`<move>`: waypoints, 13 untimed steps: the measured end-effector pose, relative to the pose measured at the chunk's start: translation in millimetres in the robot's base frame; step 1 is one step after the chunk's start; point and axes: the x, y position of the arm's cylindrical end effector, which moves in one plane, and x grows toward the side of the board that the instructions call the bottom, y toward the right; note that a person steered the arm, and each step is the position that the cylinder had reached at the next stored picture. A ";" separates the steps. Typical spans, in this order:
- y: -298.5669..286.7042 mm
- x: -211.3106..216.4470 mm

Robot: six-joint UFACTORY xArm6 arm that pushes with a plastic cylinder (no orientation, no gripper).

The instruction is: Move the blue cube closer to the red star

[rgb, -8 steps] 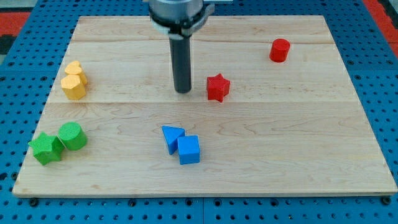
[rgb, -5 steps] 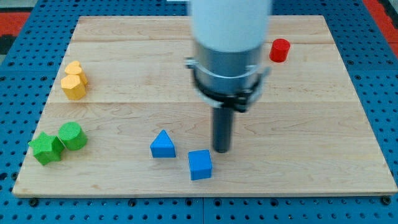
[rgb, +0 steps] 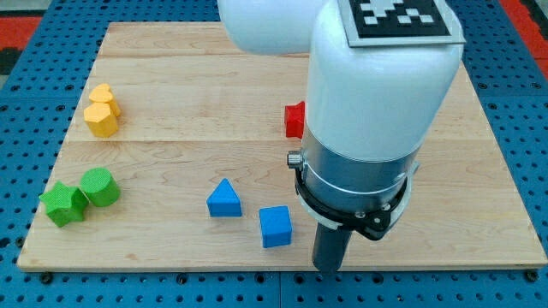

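No words or numbers can be read anywhere; my white arm housing (rgb: 377, 77) carries only a black-and-white square-patterned marker (rgb: 396, 17) on top.

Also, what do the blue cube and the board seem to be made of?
The blue cube looks like matte plastic, perhaps printed: flat uniform colour, crisp edges, no shine. The board looks like pale unvarnished wood: visible grain and plank seams run across it.
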 end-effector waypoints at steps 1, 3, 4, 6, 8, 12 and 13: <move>0.0 0.0; 2.2 1.4; 1.5 1.1; 0.7 0.7; -81.0 -62.3; -70.3 -81.9; -69.1 -81.9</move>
